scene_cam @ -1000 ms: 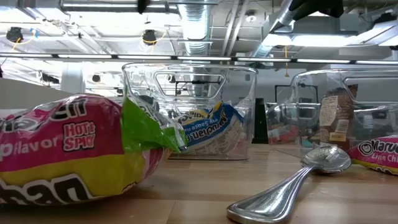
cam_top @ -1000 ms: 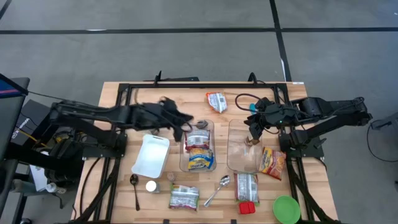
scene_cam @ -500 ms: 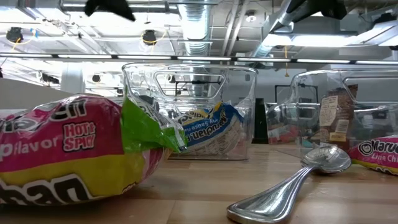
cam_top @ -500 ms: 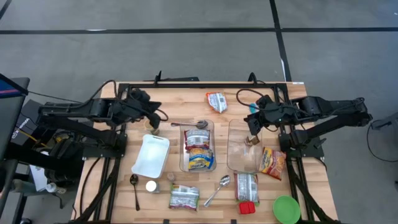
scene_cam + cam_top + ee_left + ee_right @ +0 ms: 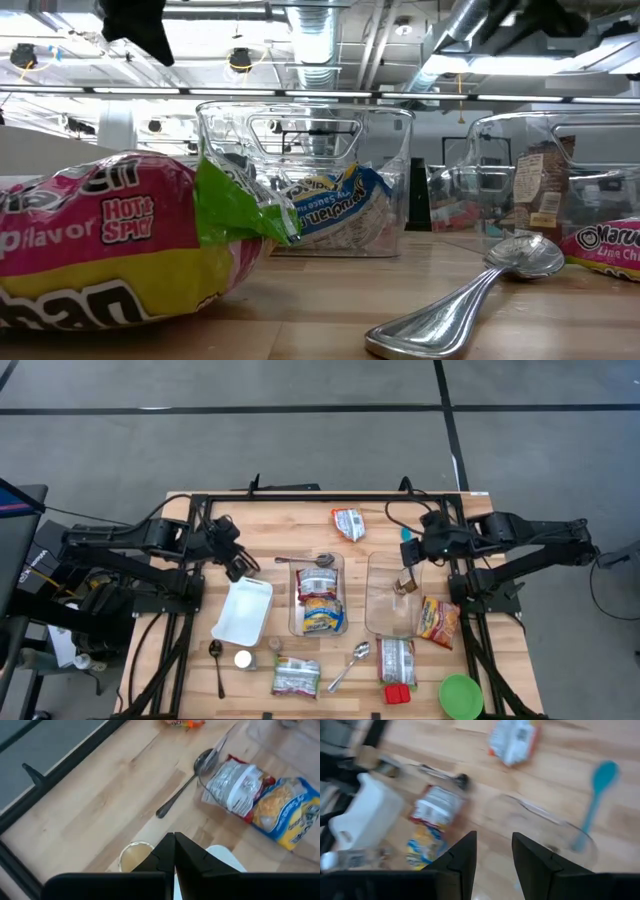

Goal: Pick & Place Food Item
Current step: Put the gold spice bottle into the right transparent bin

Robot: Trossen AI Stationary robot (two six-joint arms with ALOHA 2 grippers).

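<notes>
On the wooden desk (image 5: 200,510) the left pincer (image 5: 238,567) hangs clenched and empty above the far end of the white tray (image 5: 243,610), its two dark fingers (image 5: 174,851) pressed flat together in its wrist view, with nothing between them. The right pincer (image 5: 409,561) hovers over the far end of the right-hand clear bin (image 5: 392,595); its fingers (image 5: 465,851) stand apart with only a gap between them and nothing gripped. The food items lie spread about: two noodle packets, a red-and-white one (image 5: 317,583) and a yellow-and-blue one (image 5: 322,617), sit inside the middle clear bin (image 5: 318,595), and a dark spoon (image 5: 308,560) lies across that bin's far edge. A small snack packet (image 5: 349,523) rests on the desk near the far rail, well apart from both pincers, and a teal spoon (image 5: 596,788) lies near the right bin. A red-and-yellow noodle packet (image 5: 439,620) lies just beside the right bin on its outer side, another packet (image 5: 398,658) lies near the front, and a pink-and-yellow packet (image 5: 296,677) lies at the near edge, filling the left of the low view. A silver spoon (image 5: 349,665) lies between the two front packets, and a green bowl (image 5: 461,696) stands at the near right corner
</notes>
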